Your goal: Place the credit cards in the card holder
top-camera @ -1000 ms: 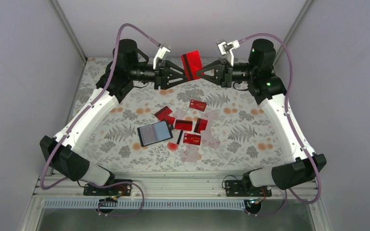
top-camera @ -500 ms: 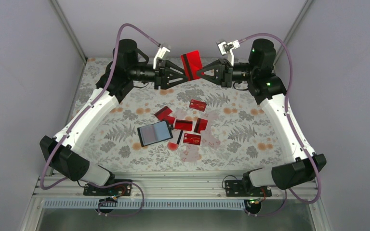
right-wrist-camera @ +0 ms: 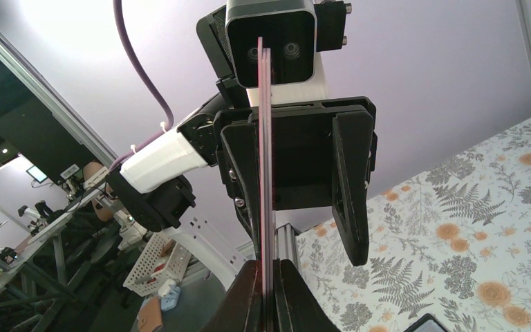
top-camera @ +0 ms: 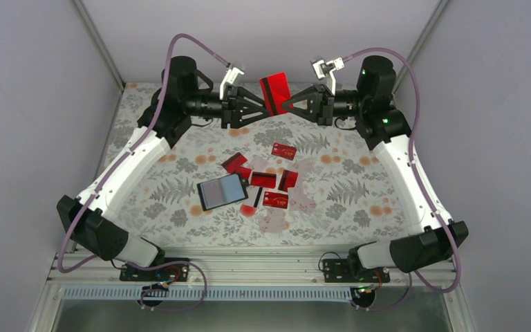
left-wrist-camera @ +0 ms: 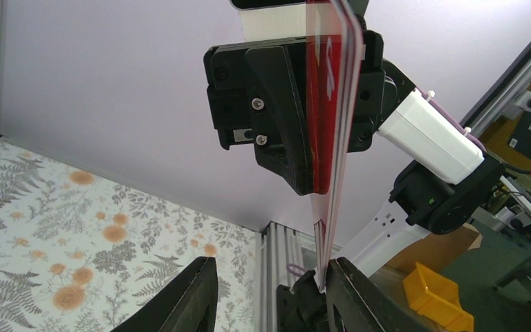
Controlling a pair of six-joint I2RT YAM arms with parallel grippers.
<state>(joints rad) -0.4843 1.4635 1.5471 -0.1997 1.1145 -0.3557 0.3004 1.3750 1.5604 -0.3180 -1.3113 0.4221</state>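
High in the upper middle of the overhead frame, nose to nose: left gripper (top-camera: pixel 261 105) and right gripper (top-camera: pixel 285 104), with a red striped card (top-camera: pixel 274 92) upright between them, well above the floral table (top-camera: pixel 180 166). Right gripper (right-wrist-camera: pixel 266 275), at the bottom centre of its own wrist view: pinched tight on the near edge of the red striped card (right-wrist-camera: pixel 265 173), seen edge-on as a thin line running up the middle of the frame. Looks like two thin edges pressed together there; cannot tell whether one card or two. Left gripper (left-wrist-camera: pixel 271 266), at the bottom of its wrist view: fingers apart, clamping nothing, with the red striped card (left-wrist-camera: pixel 332 138) running down edge-on from the top of the frame, its lower tip right at the inner face of the right-hand finger (left-wrist-camera: pixel 349 297); touching or not, cannot tell. Down on the table, middle of the overhead frame: card holder (top-camera: pixel 222 191) lying flat, shiny grey-blue face up. Just right of it and above, a loose scatter of red credit cards (top-camera: pixel 263 179), some overlapping, with one gold-lettered card (top-camera: pixel 283 150) a little apart at the upper right of the cluster.
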